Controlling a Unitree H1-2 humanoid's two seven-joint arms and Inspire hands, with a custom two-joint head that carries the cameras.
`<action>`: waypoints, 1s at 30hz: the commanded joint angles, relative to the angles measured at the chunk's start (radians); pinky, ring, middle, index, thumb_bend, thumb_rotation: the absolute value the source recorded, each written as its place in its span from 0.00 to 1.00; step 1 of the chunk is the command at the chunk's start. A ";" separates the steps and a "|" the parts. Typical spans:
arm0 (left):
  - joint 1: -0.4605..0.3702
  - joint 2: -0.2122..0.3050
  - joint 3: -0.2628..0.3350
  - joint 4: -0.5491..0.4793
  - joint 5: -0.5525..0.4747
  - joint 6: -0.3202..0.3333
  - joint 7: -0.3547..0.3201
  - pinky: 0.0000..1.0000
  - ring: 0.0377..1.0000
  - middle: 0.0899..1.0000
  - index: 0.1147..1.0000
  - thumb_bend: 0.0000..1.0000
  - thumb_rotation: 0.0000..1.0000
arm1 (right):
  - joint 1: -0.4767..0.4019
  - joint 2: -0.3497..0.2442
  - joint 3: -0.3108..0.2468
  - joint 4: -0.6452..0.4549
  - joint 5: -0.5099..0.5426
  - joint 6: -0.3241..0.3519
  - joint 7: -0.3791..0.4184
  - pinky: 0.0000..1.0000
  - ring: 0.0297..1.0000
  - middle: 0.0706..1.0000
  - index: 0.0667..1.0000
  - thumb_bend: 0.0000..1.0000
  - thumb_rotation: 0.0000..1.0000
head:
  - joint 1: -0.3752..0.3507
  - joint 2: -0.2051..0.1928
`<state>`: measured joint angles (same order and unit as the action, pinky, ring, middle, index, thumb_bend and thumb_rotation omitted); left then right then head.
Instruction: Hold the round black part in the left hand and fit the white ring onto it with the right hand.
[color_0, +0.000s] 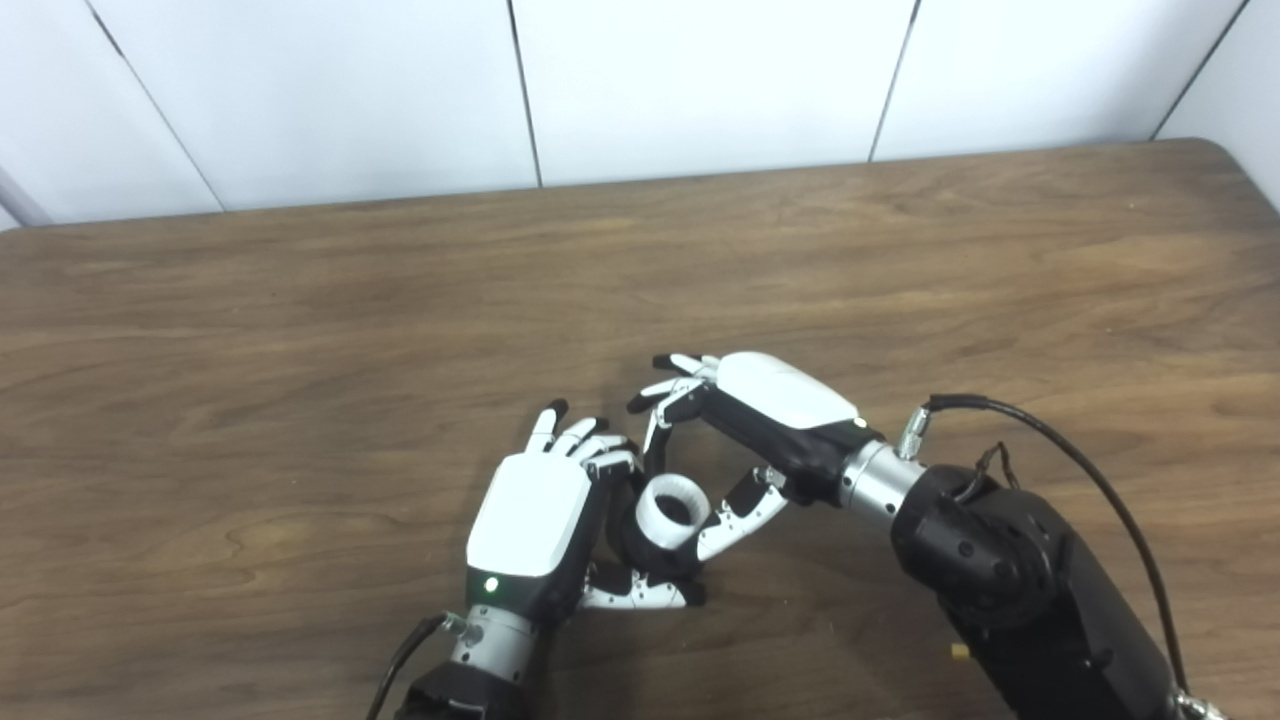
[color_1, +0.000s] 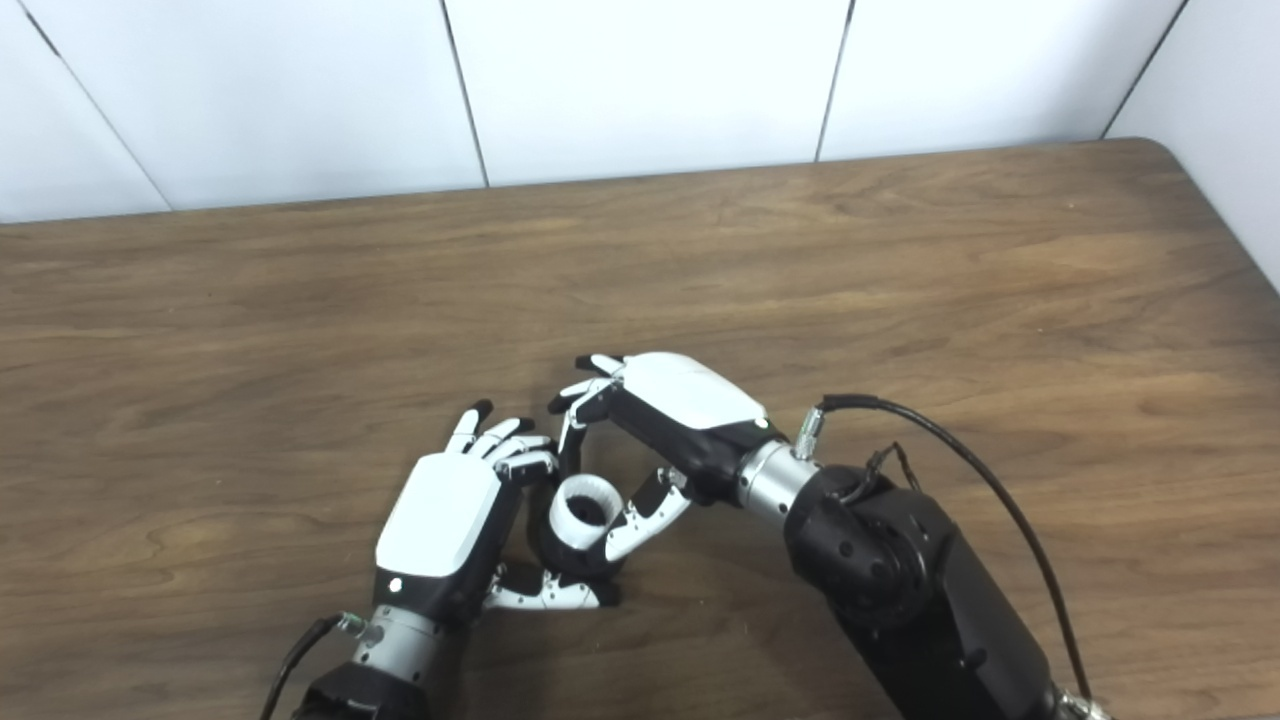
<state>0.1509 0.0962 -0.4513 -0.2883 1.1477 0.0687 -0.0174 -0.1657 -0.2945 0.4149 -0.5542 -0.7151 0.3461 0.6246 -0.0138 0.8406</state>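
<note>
Low over the wooden surface (color_0: 300, 330), the left hand (color_0: 535, 520) clasps the round black part (color_0: 650, 555). The white ring (color_0: 672, 510) sits on it, pinched by the right hand (color_0: 760, 420).

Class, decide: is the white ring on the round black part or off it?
On it, though full seating cannot be told. The white ring sits atop the round black part, between the left hand and right hand.

I see the ring (color_0: 672, 510) atop the round part (color_0: 640, 550), between my left hand (color_0: 530, 520) and right hand (color_0: 775, 415), above the table (color_0: 300, 350).
</note>
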 joint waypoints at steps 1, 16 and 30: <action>-0.015 -0.007 -0.003 -0.014 0.018 -0.001 0.011 1.00 0.87 0.73 0.42 0.52 0.06 | -0.020 0.007 -0.009 -0.016 -0.003 -0.030 -0.023 1.00 0.98 0.83 0.45 0.52 0.13 | 0.000 0.002; -0.016 -0.016 -0.008 -0.018 0.025 0.009 -0.003 1.00 0.87 0.74 0.42 0.52 0.06 | -0.009 0.008 0.000 -0.008 -0.004 -0.058 -0.040 1.00 0.98 0.82 0.44 0.52 0.13 | 0.008 0.004; -0.019 -0.019 -0.007 -0.015 0.034 0.007 0.000 1.00 0.87 0.74 0.42 0.52 0.06 | 0.000 0.000 -0.009 0.001 -0.021 -0.063 -0.039 1.00 0.97 0.83 0.45 0.53 0.14 | 0.011 0.005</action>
<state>0.1494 0.0862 -0.4582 -0.2882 1.1715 0.0733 -0.0217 -0.1495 -0.2947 0.4164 -0.5461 -0.7305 0.3079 0.6037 -0.0015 0.8452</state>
